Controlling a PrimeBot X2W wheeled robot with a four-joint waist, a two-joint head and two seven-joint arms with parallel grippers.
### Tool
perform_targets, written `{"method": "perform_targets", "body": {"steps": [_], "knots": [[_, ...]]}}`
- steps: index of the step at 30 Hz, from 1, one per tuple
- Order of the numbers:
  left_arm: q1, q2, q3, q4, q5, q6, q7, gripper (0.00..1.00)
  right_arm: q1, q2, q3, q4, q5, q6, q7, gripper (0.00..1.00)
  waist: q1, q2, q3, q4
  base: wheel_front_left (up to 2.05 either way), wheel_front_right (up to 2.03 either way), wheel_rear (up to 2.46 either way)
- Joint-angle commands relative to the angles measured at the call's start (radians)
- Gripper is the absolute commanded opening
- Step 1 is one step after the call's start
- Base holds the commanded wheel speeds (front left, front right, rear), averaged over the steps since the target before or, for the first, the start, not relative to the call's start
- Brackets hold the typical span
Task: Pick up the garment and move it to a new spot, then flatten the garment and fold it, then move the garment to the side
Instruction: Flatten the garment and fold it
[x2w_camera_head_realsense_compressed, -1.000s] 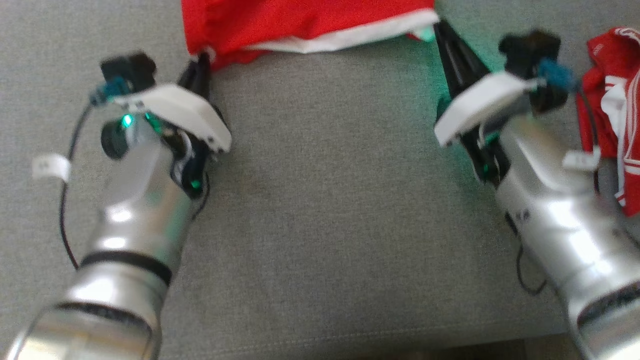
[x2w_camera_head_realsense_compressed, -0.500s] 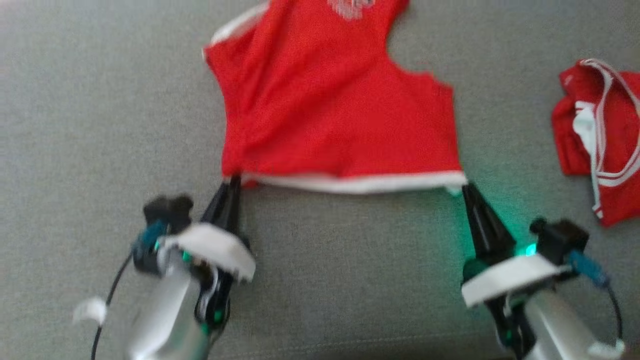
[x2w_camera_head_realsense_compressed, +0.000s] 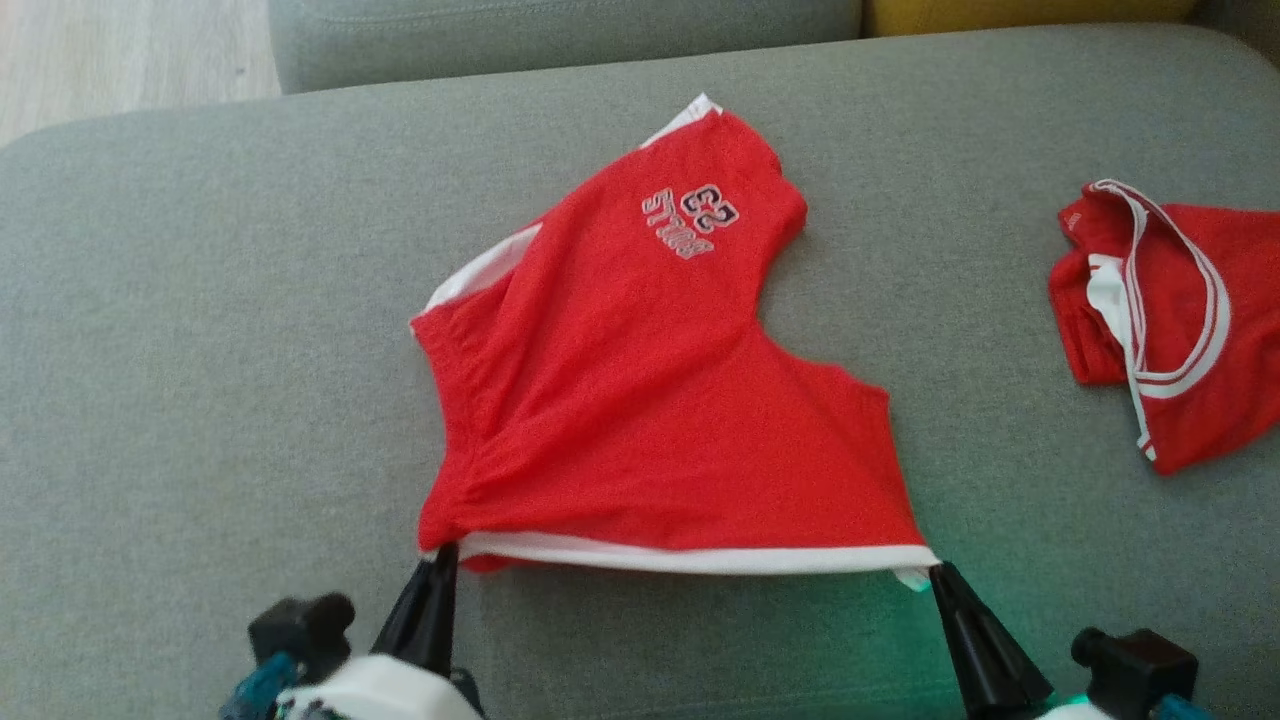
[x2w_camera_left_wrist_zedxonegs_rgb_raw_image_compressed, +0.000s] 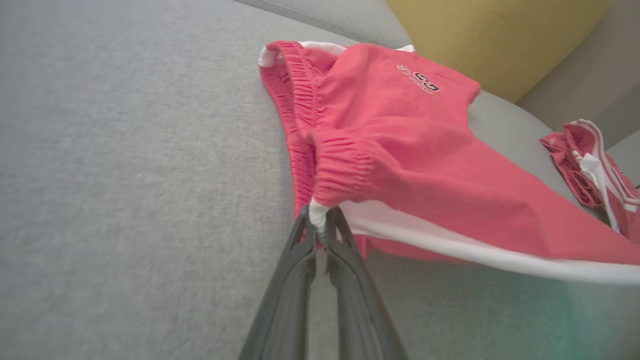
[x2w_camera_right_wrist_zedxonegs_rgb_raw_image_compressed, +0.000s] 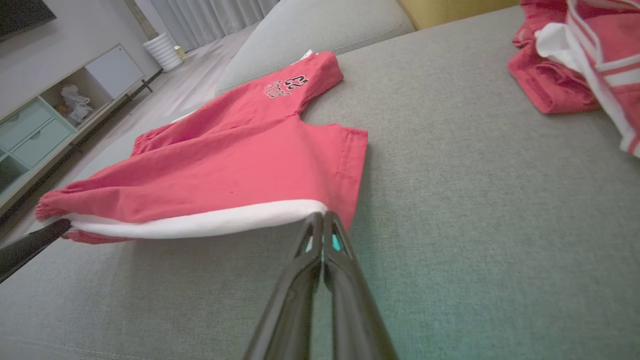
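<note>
Dark fingers of the left gripper (x2w_camera_head_realsense_compressed: 443, 560) pinch the elastic-gathered corner of the red garment (x2w_camera_head_realsense_compressed: 640, 400), and the right gripper (x2w_camera_head_realsense_compressed: 938, 575) is clamped on the other end of the same white-banded edge (x2w_camera_head_realsense_compressed: 700, 558), held taut and slightly lifted between them. Beyond it the shorts, with a small printed logo (x2w_camera_head_realsense_compressed: 690, 222) on the far leg, spread across the grey sofa cushion (x2w_camera_head_realsense_compressed: 200, 350). A second red-and-white garment (x2w_camera_head_realsense_compressed: 1150, 320) lies crumpled well off to the right.

place: home living room | evidence: grey sofa (x2w_camera_head_realsense_compressed: 200, 350), curtains (x2w_camera_right_wrist_zedxonegs_rgb_raw_image_compressed: 210, 17), sideboard (x2w_camera_right_wrist_zedxonegs_rgb_raw_image_compressed: 50, 125)
</note>
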Motion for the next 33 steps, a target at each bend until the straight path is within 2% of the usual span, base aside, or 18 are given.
{"method": "perform_targets", "body": {"steps": [1, 3, 7, 13, 18, 24, 31, 33], "knots": [[0.007, 0.017, 0.041, -0.067, -0.011, 0.019, 0.007, 0.0, -0.001, -0.002, 0.009, -0.061, -0.011, 0.007, 0.013, 0.0, 0.0001, -0.0001, -0.006, -0.001, 0.0, 0.0, 0.0], [0.041, 0.019, 0.044, -0.112, -0.017, 0.036, 0.022, 0.0, 0.022, 0.002, 0.0, -0.09, -0.018, 0.007, 0.031, 0.0, 0.0001, -0.0001, -0.009, 0.0, 0.0, 0.0, 0.0], [0.057, 0.021, 0.045, -0.157, -0.029, 0.04, 0.035, 0.0, 0.021, 0.002, -0.018, -0.114, -0.03, 0.007, 0.052, 0.0, 0.0001, -0.0001, -0.005, 0.008, 0.0, 0.0, 0.0], [-0.057, 0.012, 0.039, -0.14, -0.04, 0.019, 0.066, 0.0, -0.147, -0.058, -0.038, -0.086, -0.035, 0.007, 0.058, 0.0, 0.0001, -0.0001, 0.055, 0.035, 0.0, 0.0, 0.0], [-0.227, -0.006, 0.029, -0.075, -0.055, -0.012, 0.112, 0.0, -0.399, -0.143, 0.006, 0.025, -0.009, 0.007, 0.032, 0.0, 0.0001, -0.0001, 0.142, 0.075, 0.0, 0.0, 0.0], [-0.447, -0.033, 0.019, 0.025, -0.059, -0.05, 0.118, 0.0, -0.728, -0.23, 0.103, 0.22, 0.037, 0.007, 0.002, 0.0, 0.0001, -0.0001, 0.24, 0.134, 0.0, 0.0, 0.0], [-0.639, -0.065, 0.01, 0.171, -0.065, -0.072, 0.062, 0.0, -1.061, -0.288, 0.268, 0.471, 0.117, 0.007, -0.037, 0.0, 0.0001, -0.0001, 0.316, 0.191, 0.0, 0.0, 0.0], [-0.66, -0.068, 0.011, 0.191, -0.068, -0.072, 0.048, 0.0, -1.098, -0.292, 0.291, 0.504, 0.129, 0.007, -0.043, 0.0, 0.0001, -0.0001, 0.324, 0.198, 0.0, 0.0, 0.0]]}}
